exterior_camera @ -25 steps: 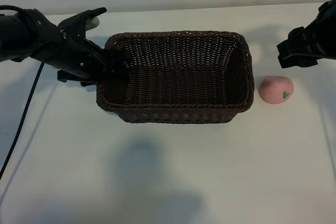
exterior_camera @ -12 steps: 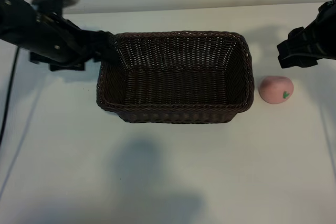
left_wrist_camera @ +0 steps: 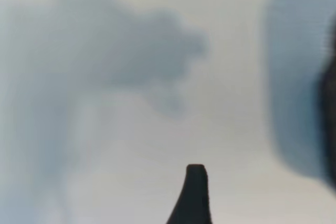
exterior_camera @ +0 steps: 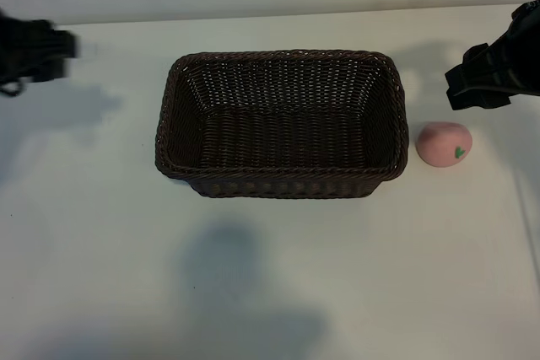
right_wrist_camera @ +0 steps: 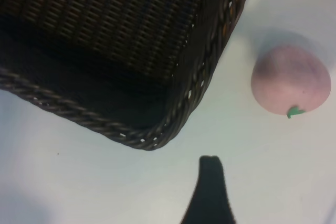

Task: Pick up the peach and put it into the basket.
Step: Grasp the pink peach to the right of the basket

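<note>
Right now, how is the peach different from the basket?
The peach is small, round, smooth and pink; the basket is much bigger, rectangular, woven and dark brown. The peach is solid with a tiny green leaf mark; the basket is hollow and holds nothing. Both sit on the white table, apart.

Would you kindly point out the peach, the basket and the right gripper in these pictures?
peach (exterior_camera: 443,143), exterior view, middle of its pink top.
basket (exterior_camera: 278,185), exterior view, near wall under the braided rim.
right gripper (exterior_camera: 477,87), exterior view, dark fingertip end above the peach.
</note>
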`<state>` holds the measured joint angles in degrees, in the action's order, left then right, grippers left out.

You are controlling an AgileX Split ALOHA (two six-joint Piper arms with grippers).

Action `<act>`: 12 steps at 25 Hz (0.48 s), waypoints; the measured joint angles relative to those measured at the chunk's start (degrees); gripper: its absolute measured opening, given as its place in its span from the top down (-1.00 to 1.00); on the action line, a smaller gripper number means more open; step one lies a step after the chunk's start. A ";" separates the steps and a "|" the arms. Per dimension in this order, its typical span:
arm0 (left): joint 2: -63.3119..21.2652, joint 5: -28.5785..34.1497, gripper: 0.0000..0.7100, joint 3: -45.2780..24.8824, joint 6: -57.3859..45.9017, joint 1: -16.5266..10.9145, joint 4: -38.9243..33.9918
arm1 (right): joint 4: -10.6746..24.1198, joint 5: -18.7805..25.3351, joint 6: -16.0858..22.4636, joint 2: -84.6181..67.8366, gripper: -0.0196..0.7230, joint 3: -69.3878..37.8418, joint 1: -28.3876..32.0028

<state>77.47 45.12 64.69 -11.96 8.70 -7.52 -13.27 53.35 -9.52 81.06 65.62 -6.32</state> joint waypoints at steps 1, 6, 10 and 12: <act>-1.71 1.42 -0.85 0.00 0.00 0.00 -2.82 | 0.00 0.00 0.00 0.00 -0.53 0.00 0.00; -10.19 7.33 -0.81 0.00 1.36 0.00 -8.59 | 0.00 0.00 0.00 0.00 -0.53 0.00 0.00; -18.55 8.57 -0.78 0.00 6.76 0.00 -5.95 | 0.00 0.00 0.00 0.00 -0.53 0.00 0.00; -22.68 8.64 -0.76 0.00 9.36 0.00 -3.50 | 0.00 0.00 0.00 0.00 -0.53 0.00 0.00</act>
<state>54.80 53.77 64.69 -2.60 8.70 -11.02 -13.27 53.35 -9.52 81.06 65.62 -6.32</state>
